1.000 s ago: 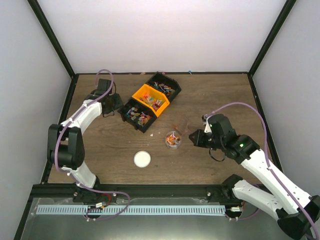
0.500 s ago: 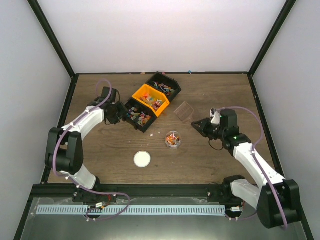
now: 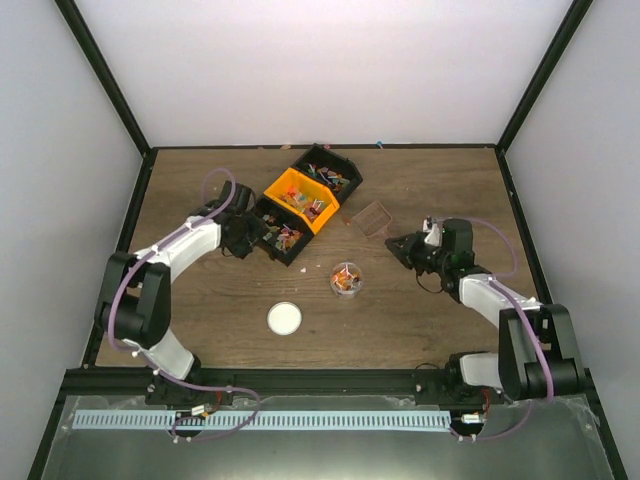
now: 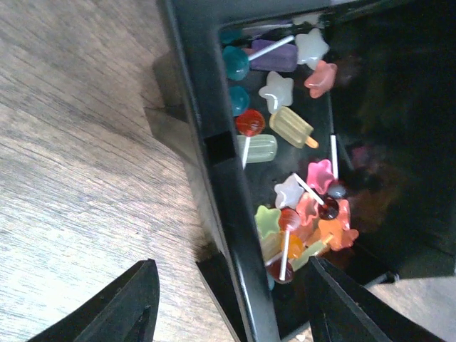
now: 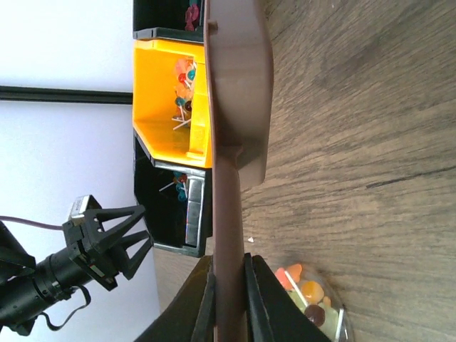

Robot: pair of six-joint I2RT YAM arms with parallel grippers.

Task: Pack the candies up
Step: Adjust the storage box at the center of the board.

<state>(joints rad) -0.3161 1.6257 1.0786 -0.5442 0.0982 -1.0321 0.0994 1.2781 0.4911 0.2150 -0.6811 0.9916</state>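
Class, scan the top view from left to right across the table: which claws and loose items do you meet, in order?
Left claw → white lid → small jar of candies → right claw, gripping the brown scoop. The bins overlap the lid, so they are left out.

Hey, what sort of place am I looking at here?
Probably a lab robot test cell: white panels on a black frame enclose a wooden table, two robot arms are bolted at its edge, and bins of candies are staged.
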